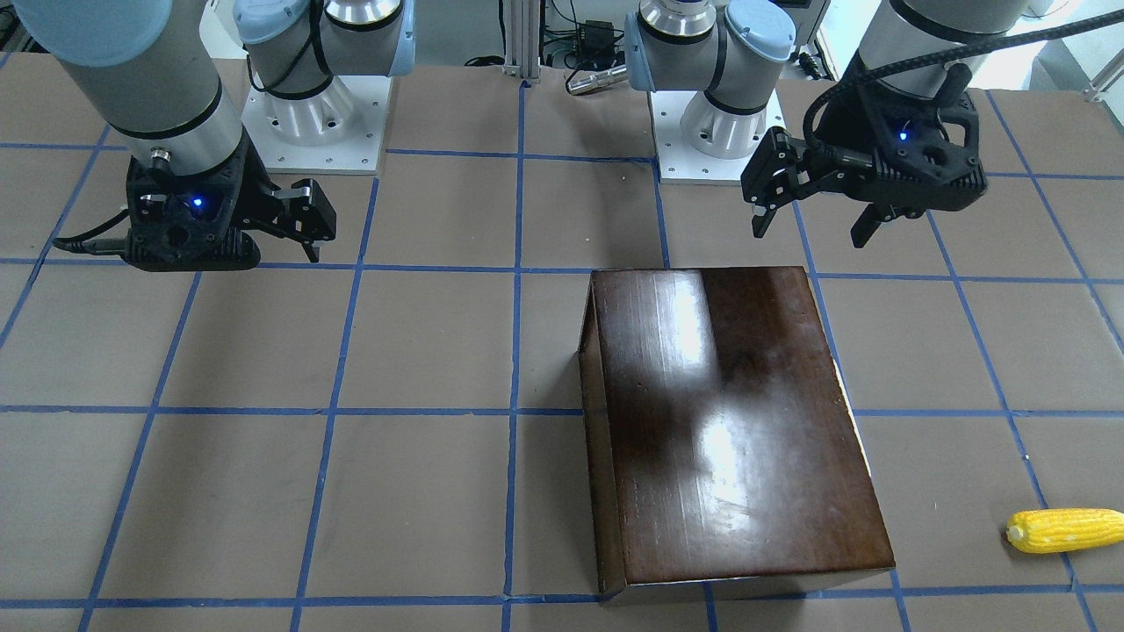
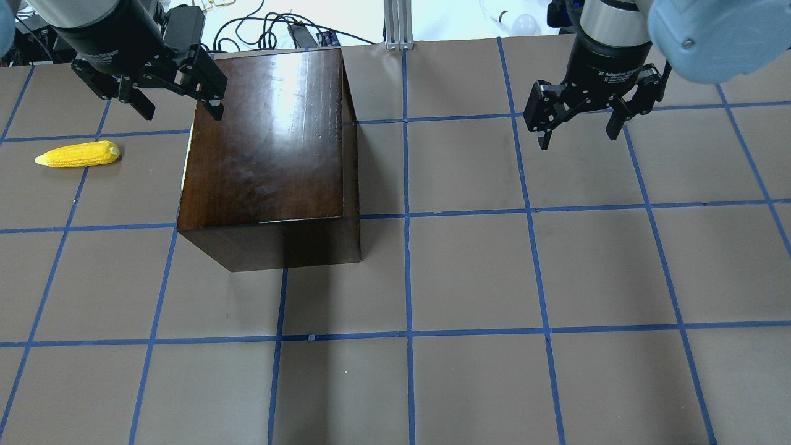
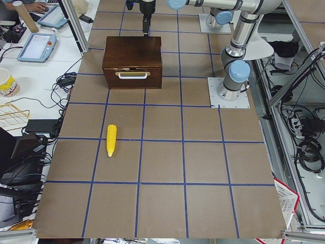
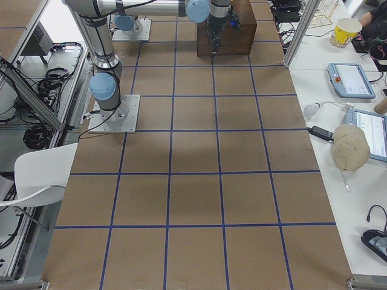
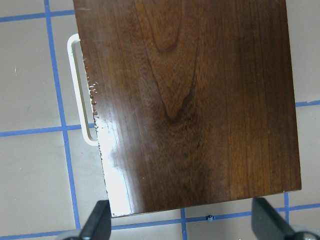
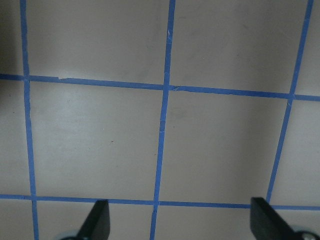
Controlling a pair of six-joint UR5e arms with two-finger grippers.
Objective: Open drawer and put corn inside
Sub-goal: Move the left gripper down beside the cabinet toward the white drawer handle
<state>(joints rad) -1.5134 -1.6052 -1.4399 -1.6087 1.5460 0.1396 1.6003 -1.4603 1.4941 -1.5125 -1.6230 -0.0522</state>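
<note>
The glossy dark-brown cabinet [image 2: 266,142] stands on the table, also in the front view [image 1: 729,430]. Its drawer [image 3: 133,76] is shut; the chipped front panel with a white handle [image 5: 80,90] faces the robot's left. The yellow corn [image 2: 78,154] lies flat on the table left of the cabinet, apart from it, and shows at the front view's right edge [image 1: 1067,530] and in the left view [image 3: 111,140]. My left gripper [image 2: 182,114] is open and empty, above the cabinet's near left corner. My right gripper [image 2: 578,141] is open and empty, over bare table [image 6: 180,222].
The table [image 2: 469,278] is brown with a blue tape grid. The two arm bases [image 1: 316,123] stand on white plates at the robot's edge. Tablets, a cup and cables lie on side benches beyond the table [image 3: 35,46].
</note>
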